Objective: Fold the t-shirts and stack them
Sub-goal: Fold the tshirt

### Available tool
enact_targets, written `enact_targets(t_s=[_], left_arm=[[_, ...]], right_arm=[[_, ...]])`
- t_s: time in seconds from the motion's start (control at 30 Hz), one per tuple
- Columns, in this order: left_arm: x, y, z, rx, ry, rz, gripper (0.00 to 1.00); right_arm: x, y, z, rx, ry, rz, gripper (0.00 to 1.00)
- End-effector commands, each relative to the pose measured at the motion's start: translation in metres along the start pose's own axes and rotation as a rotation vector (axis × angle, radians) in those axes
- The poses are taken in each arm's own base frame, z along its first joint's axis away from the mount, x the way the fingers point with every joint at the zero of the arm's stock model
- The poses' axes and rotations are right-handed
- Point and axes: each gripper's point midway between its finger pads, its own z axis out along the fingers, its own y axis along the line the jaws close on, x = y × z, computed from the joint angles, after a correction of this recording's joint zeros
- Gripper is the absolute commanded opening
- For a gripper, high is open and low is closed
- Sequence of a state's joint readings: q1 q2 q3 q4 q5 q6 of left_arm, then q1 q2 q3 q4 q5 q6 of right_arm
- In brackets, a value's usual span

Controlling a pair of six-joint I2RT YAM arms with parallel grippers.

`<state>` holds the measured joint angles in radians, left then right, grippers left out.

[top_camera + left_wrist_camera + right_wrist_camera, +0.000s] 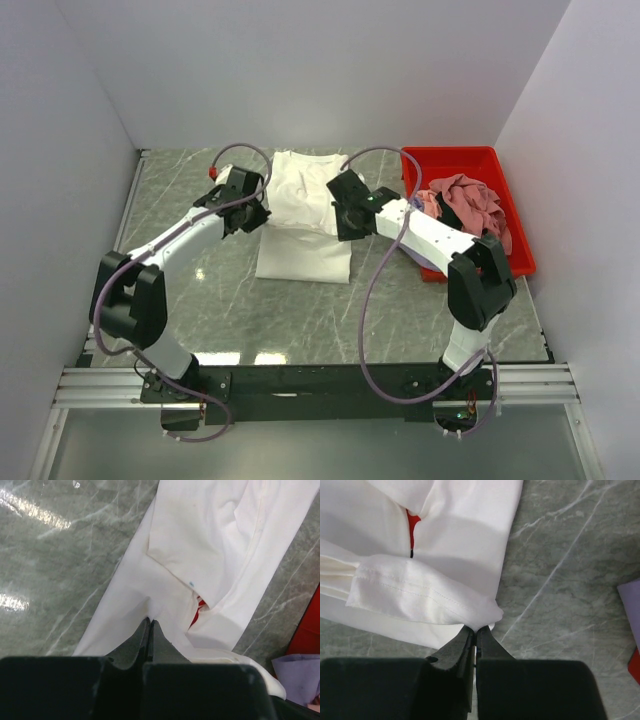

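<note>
A white t-shirt (303,215) lies lengthwise on the table's middle, its sides folded in, with a sliver of its red print (197,614) showing in the fold. My left gripper (256,215) is shut on the shirt's left edge (149,620). My right gripper (345,222) is shut on its right edge, pinching a corner of the bottom hem. A dusty pink t-shirt (468,201) is heaped in the red bin, and a lavender one (432,262) hangs over the bin's near-left wall.
The red plastic bin (455,158) stands at the back right, close to my right arm. Grey marble tabletop (180,180) shows to the left and in front of the shirt. White walls enclose the table on three sides.
</note>
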<state>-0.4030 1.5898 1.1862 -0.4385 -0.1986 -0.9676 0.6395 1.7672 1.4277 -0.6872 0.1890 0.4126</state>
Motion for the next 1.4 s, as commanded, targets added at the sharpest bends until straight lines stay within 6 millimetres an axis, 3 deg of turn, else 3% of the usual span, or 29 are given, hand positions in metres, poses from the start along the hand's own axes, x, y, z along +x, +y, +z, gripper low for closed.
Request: enact_targets(t_s=[0.0, 0.33, 0.57, 0.6, 0.63, 0.67, 0.73, 0.77, 0.8, 0.83, 0.87, 0.93, 1.07, 1.1, 1.17, 1.27, 1.3, 1.37], left_arm=[[-0.019, -0.020, 0.004, 0.049, -0.032, 0.017, 0.01], [-0.015, -0.012, 0.039, -0.005, 0.007, 0.023, 0.01], [-0.017, -0.004, 0.049, -0.032, 0.007, 0.010, 0.01], [-0.018, -0.004, 0.050, -0.029, 0.006, 0.010, 0.01], [-0.018, -0.004, 0.051, -0.029, 0.004, 0.011, 0.03], [-0.020, -0.005, 0.051, -0.025, 0.002, 0.014, 0.17], [-0.023, -0.010, 0.048, -0.005, -0.001, 0.022, 0.27], [-0.024, -0.013, 0.045, 0.004, -0.007, 0.029, 0.43], [-0.027, -0.015, 0.042, 0.011, -0.013, 0.030, 0.53], [-0.032, -0.017, 0.035, 0.024, -0.026, 0.026, 0.65], [-0.033, -0.019, 0.031, 0.033, -0.032, 0.026, 0.84], [-0.035, -0.019, 0.017, 0.058, -0.046, 0.021, 0.99], [-0.023, -0.009, -0.007, 0.095, -0.032, -0.005, 0.99], [-0.010, 0.006, -0.007, 0.073, -0.009, -0.005, 0.99], [-0.003, 0.010, -0.025, 0.106, -0.004, -0.019, 1.00], [0.023, 0.035, -0.036, 0.101, 0.030, -0.037, 0.99], [0.038, 0.046, -0.040, 0.103, 0.057, -0.037, 1.00], [0.058, 0.063, -0.038, 0.088, 0.093, -0.038, 0.99]], right_arm=[[-0.020, 0.003, 0.003, -0.022, -0.029, 0.000, 0.00], [-0.032, 0.002, 0.033, -0.044, -0.014, 0.014, 0.00], [-0.037, 0.000, 0.052, -0.050, 0.001, 0.020, 0.00], [-0.039, 0.000, 0.055, -0.056, 0.005, 0.014, 0.04], [-0.040, 0.000, 0.056, -0.057, 0.004, 0.016, 0.04], [-0.039, -0.001, 0.057, -0.051, 0.018, 0.018, 0.09], [-0.046, -0.002, 0.056, -0.050, 0.012, 0.025, 0.19], [-0.048, -0.002, 0.054, -0.048, 0.009, 0.026, 0.40], [-0.054, -0.004, 0.049, -0.050, -0.004, 0.037, 0.50], [-0.057, -0.004, 0.046, -0.052, -0.010, 0.037, 0.54], [-0.058, -0.006, 0.042, -0.044, -0.013, 0.041, 0.61], [-0.062, -0.009, 0.031, -0.035, -0.036, 0.056, 0.70], [-0.051, -0.012, 0.014, -0.059, -0.052, 0.082, 0.74], [-0.039, -0.013, 0.006, -0.080, -0.042, 0.090, 0.75], [-0.030, -0.013, 0.000, -0.102, -0.051, 0.101, 0.75], [0.009, -0.020, -0.005, -0.134, -0.015, 0.119, 0.76], [0.013, -0.014, -0.015, -0.184, -0.022, 0.132, 0.77], [0.035, -0.014, -0.014, -0.216, 0.000, 0.145, 0.78]])
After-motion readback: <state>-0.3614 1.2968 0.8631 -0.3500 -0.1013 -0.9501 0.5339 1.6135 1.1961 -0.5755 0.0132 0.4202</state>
